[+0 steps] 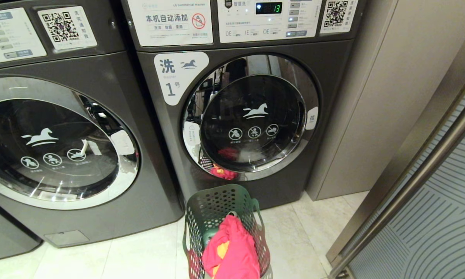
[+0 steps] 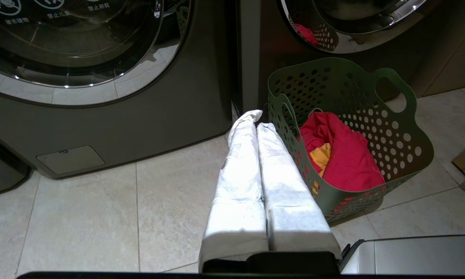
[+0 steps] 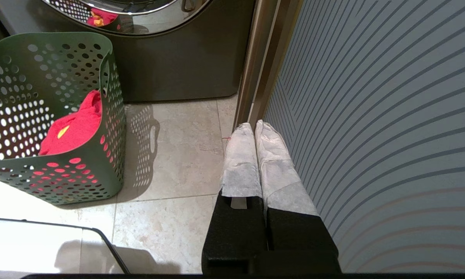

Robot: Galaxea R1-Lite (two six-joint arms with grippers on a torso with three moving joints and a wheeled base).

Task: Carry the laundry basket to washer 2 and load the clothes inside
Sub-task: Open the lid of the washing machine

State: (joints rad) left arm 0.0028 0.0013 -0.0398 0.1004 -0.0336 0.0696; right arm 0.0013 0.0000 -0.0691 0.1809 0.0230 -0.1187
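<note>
The dark green perforated laundry basket (image 1: 216, 209) stands on the tiled floor in front of the grey washer labelled 1 (image 1: 255, 190). The pink-red clothes (image 1: 236, 248) with a yellow-orange piece lie inside it. No label with the numeral 2 shows, so washer 2 cannot be picked out. My left gripper (image 2: 257, 118) hangs shut and empty just left of the basket (image 2: 372, 128) and the clothes (image 2: 348, 155). My right gripper (image 3: 254, 126) is shut and empty, well to the right of the basket (image 3: 42, 77), beside a striped panel. Neither gripper appears in the head view.
Another grey washer (image 1: 61, 147) stands left of washer 1, with no numeral in view. A beige cabinet (image 1: 391, 97) and a striped panel with a metal rail (image 1: 430, 217) close off the right side. Part of my white base (image 2: 410, 252) lies near the basket.
</note>
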